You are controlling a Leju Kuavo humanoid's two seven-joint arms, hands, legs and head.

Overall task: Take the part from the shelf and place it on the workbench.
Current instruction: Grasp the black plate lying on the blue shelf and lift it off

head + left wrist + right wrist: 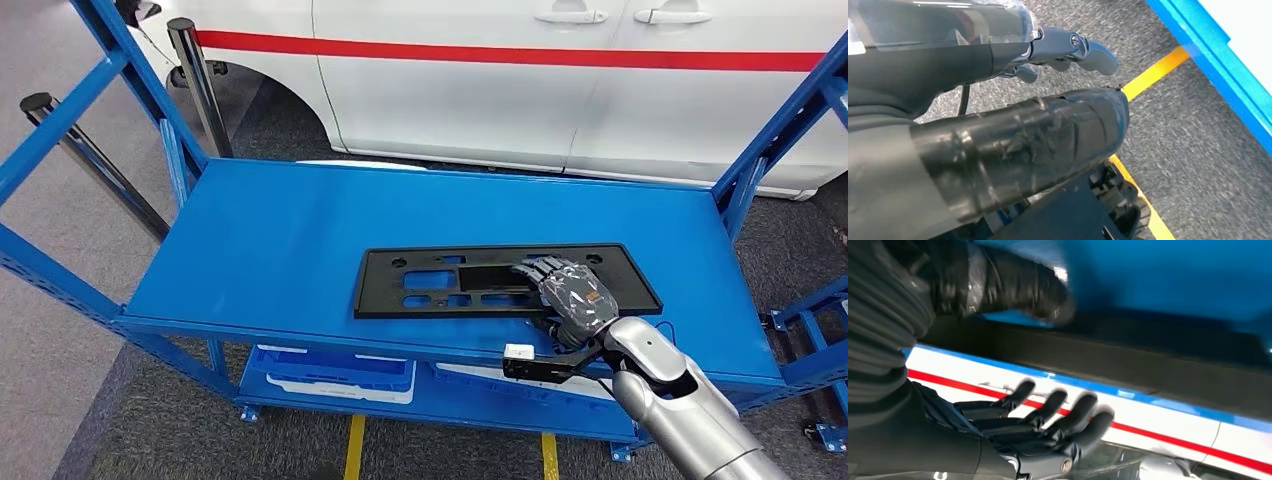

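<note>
Black part [505, 279] lies flat on the blue shelf [300, 230]. My right hand [570, 292] rests over its right half, fingers spread, nothing pinched yet. Left hand [1068, 47] hangs empty, fingers loosely apart. Risk, my judgement: the thin flat plate slides or tips off the front edge if the fingers only push.

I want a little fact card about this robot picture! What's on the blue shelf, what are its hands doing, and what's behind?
part: flat black plastic panel with cut-out holes, lying on the shelf
shelf: blue metal rack, top board
right hand: right hand above the panel's right half, fingers spread; whether it touches or grips the panel cannot be told
left hand: left hand hanging over grey carpet, holding nothing
lower shelf: blue and white trays
behind: white car with a red stripe
floor: yellow line
</note>
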